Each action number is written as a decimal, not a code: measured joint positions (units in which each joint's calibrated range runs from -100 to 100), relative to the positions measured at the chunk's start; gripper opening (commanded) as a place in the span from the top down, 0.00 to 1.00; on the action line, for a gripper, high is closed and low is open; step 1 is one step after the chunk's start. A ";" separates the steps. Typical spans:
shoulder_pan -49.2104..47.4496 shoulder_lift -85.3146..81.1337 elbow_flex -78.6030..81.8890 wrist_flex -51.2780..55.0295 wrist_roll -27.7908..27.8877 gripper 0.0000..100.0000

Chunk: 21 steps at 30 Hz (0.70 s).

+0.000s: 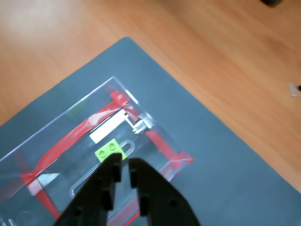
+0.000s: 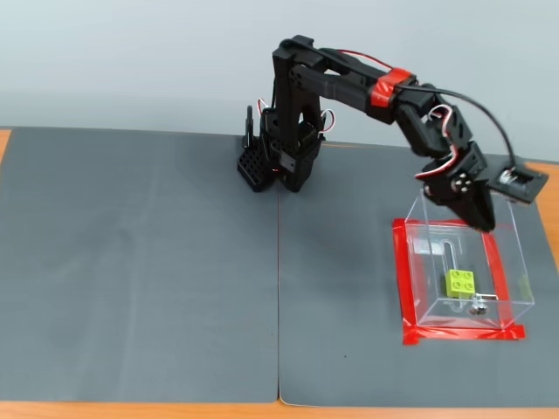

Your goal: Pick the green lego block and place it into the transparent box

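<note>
One arm on my screen, and going left to right in the fixed view: bare grey mat [image 2: 140, 262] on the surface, the arm's base at about twelve o'clock, then the transparent box [image 2: 521, 262] framed in red tape [image 2: 401, 279] at four o'clock. I see the green lego block [image 2: 460, 282] lying on the box floor, free of the jaws [image 1: 124, 165]. They hang above the box, nearly closed, holding nothing. I judge the placing done; next I'd lift clear without clipping the box wall.
</note>
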 measured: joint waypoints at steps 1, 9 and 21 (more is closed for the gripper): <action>0.96 -0.93 0.00 0.00 0.00 0.98; 8.11 -10.20 0.45 0.00 0.00 0.98; 22.18 -24.30 9.07 0.00 0.00 0.98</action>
